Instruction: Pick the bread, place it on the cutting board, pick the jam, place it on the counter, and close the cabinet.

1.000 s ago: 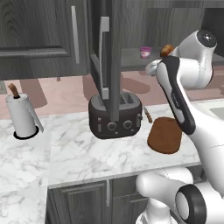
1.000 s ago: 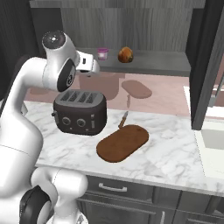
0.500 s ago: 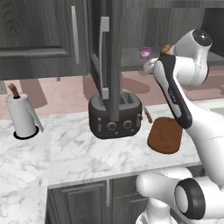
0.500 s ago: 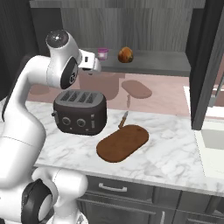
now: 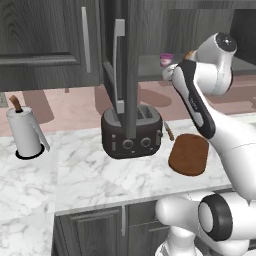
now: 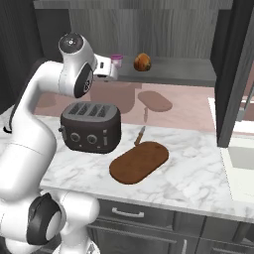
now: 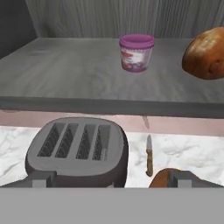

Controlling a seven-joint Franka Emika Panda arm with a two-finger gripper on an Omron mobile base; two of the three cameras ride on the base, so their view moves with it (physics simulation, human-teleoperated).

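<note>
The bread (image 6: 142,62) sits on the open cabinet's shelf (image 7: 65,74), with the jam (image 6: 116,60) to its left. In the hand view the jam (image 7: 137,53) stands mid-shelf ahead and the bread (image 7: 205,54) is at the right edge. My gripper (image 6: 110,70) hovers in front of the shelf edge near the jam, open and holding nothing. Its fingertips (image 7: 186,179) are spread wide. Below lies the cutting board (image 6: 139,161) on the counter (image 6: 198,173). The left base view shows the jam (image 5: 166,59), the cutting board (image 5: 188,154) and my gripper (image 5: 169,74), while the arm mostly hides the bread.
A dark toaster (image 6: 91,127) stands on the counter directly under my hand, left of the board. The cabinet's open doors (image 5: 117,60) (image 6: 238,69) jut out on both sides. At the far left stands a paper towel holder (image 5: 25,132).
My hand has edged slightly closer to the shelf and the jam. The jam, bread and board have not moved.
</note>
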